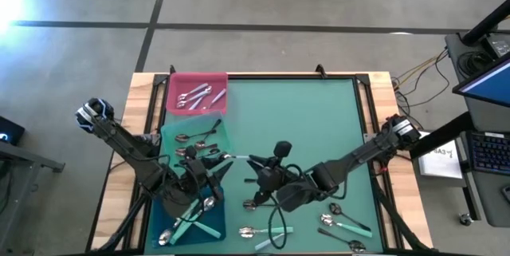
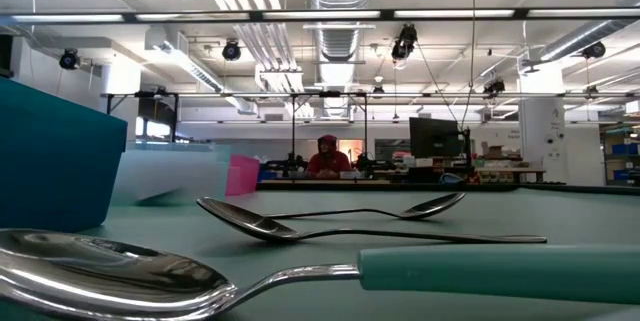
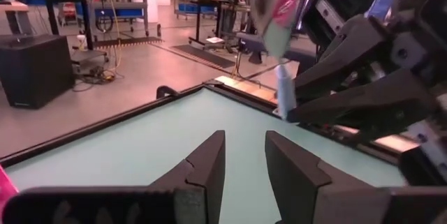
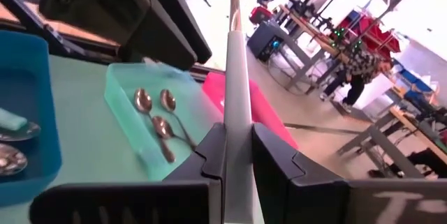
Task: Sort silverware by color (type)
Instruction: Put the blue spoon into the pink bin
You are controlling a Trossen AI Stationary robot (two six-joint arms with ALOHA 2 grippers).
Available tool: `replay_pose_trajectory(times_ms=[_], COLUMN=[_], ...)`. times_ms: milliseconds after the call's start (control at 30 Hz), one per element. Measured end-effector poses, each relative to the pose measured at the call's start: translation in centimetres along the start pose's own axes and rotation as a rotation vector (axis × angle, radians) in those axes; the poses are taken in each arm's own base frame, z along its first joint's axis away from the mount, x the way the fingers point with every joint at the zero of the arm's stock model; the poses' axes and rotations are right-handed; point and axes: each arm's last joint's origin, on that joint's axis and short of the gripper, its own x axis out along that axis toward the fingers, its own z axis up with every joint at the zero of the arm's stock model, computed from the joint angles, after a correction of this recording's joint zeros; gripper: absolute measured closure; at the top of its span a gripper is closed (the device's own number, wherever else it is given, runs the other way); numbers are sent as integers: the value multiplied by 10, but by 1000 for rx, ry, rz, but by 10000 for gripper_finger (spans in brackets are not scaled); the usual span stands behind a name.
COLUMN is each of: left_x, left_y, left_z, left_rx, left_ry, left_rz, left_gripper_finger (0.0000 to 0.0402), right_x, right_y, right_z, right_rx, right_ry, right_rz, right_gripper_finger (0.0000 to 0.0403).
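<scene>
Spoon (image 4: 236, 105) tip cropped, right pincer (image 4: 237, 155) clamping

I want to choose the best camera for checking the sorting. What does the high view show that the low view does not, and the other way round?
Only the high view shows both arms, the right gripper shut on a whitish-grey-handled spoon, the left gripper facing it, and spoons inside the pink tray, green tray and blue tray.

Only the low view shows the room behind, with a person seated there.

Both show loose spoons on the green mat.
</scene>
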Motion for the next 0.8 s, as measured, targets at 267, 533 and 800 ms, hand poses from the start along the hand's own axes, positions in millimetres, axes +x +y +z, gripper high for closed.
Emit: replay_pose_trajectory(times_ms=[267, 533, 800], left_x=[1, 6, 13], left_y=[-4, -5, -3], left_z=[9, 18, 20], left_rx=[-16, 33, 28], left_ry=[-30, -59, -63], left_rz=[-6, 1, 18], left_gripper_finger=[315, 315, 315], right_x=[6, 9, 10], right_y=[-4, -6, -4], right_z=[2, 3, 3], right_rx=[-9, 1, 2], right_ry=[-9, -19, -31], right_rz=[-13, 26, 84], right_gripper_finger=[370, 370, 370])
